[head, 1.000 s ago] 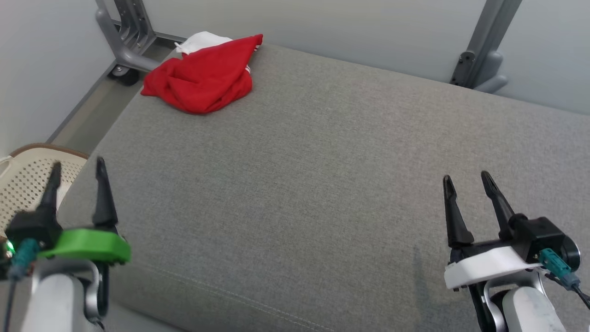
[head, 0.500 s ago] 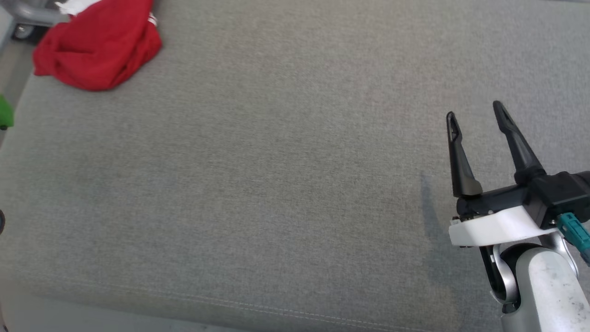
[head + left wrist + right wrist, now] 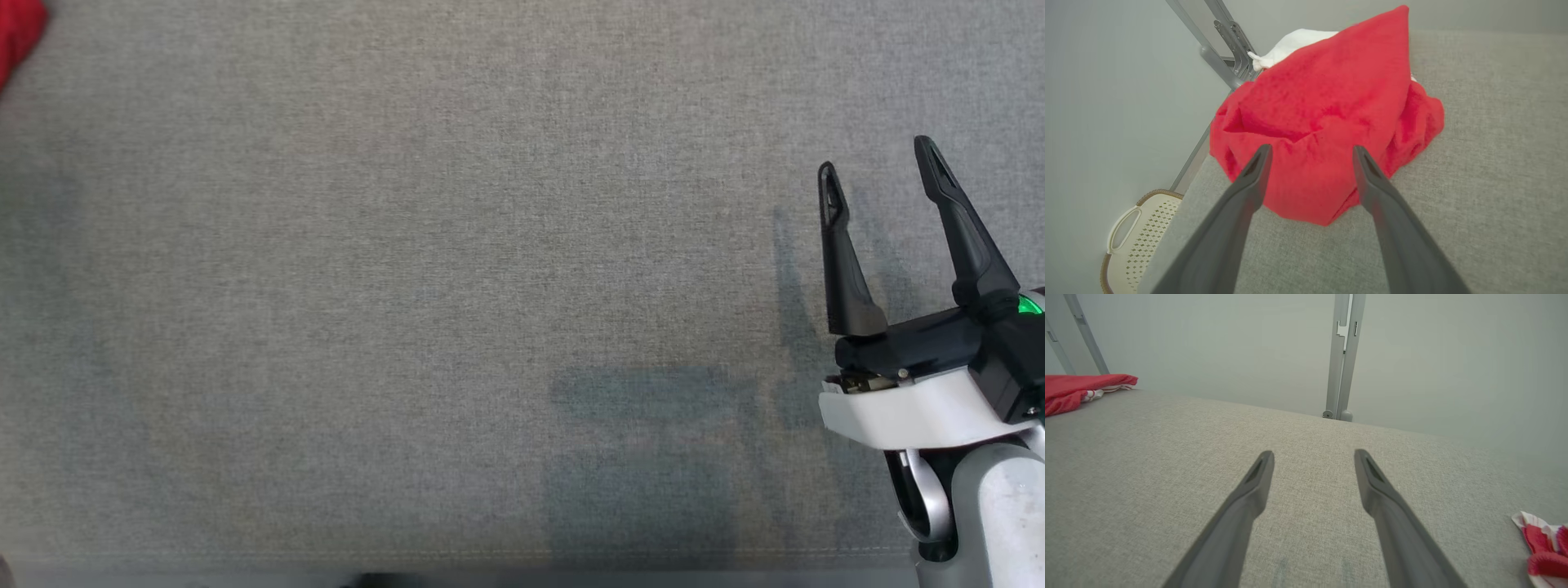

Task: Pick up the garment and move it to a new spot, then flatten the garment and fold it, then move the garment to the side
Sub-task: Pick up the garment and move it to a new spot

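Though the camera swung away from the garment (image 3: 1327, 122), left fingers (image 3: 1241, 204) and right fingers (image 3: 845, 269) stay spread.

Bright, even, diffuse light, soft grey shadows on the cushion (image 3: 326, 286) — wrist-view fingers (image 3: 1229, 228) slightly out of focus

Pale walls (image 3: 1453, 355) and metal posts (image 3: 1343, 355) border a grey cushion (image 3: 408, 286).

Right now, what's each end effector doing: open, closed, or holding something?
Left end effector: open, empty, pointed at the red garment.
Right end effector: open, empty, above the grey cushion.
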Motion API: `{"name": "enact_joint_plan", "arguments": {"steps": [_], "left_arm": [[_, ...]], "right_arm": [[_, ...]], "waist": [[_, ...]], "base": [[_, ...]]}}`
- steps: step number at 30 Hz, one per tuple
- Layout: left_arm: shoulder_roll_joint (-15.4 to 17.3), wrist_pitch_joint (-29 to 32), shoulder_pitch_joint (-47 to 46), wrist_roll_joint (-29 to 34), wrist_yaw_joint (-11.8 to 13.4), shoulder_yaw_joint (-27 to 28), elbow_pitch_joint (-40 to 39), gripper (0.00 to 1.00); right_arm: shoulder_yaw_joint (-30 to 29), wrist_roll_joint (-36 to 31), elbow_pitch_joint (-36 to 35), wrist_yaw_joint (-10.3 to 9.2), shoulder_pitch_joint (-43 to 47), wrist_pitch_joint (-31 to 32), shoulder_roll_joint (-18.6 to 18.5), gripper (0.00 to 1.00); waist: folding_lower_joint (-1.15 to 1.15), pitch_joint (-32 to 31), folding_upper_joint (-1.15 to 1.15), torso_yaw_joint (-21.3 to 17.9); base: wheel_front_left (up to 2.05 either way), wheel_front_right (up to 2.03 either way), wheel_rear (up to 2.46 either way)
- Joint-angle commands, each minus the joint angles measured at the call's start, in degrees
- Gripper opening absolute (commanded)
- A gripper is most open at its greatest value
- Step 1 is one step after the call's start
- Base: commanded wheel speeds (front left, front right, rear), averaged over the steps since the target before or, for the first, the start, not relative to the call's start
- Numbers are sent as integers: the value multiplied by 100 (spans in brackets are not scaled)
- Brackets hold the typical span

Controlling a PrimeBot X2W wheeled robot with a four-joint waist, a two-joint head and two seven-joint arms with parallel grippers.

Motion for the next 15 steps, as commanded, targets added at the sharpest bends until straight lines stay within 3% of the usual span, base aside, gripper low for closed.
{"name": "enact_joint_plan", "arguments": {"steps": [1, 12, 13, 14, 15], "left_arm": [[77, -60, -120, -43, 47, 27, 103, 100], [33, -267, -330, -53, 168, -50, 588, 100], [31, -274, -345, -64, 178, -53, 631, 90], [49, -288, -362, -77, 149, -58, 683, 29], [63, -294, -372, -87, 122, -66, 734, 0]], "right_arm": [[25, -39, -111, -5, 17, 28, -10, 100], [86, -99, -415, -5, -33, 114, -39, 100], [82, -103, -416, -5, -38, 111, -39, 100], [86, -105, -405, -5, -50, 102, -36, 100], [91, -101, -386, -5, -66, 79, -29, 100]], "waist": [[-1, 463, 0, -315], [-1, 658, 0, -306], [-1, 656, 0, -308], [-1, 648, 0, -311], [-1, 629, 0, -315]], "base": [[0, 0, 0], [0, 0, 0], [0, 0, 0], [0, 0, 0], [0, 0, 0]]}}
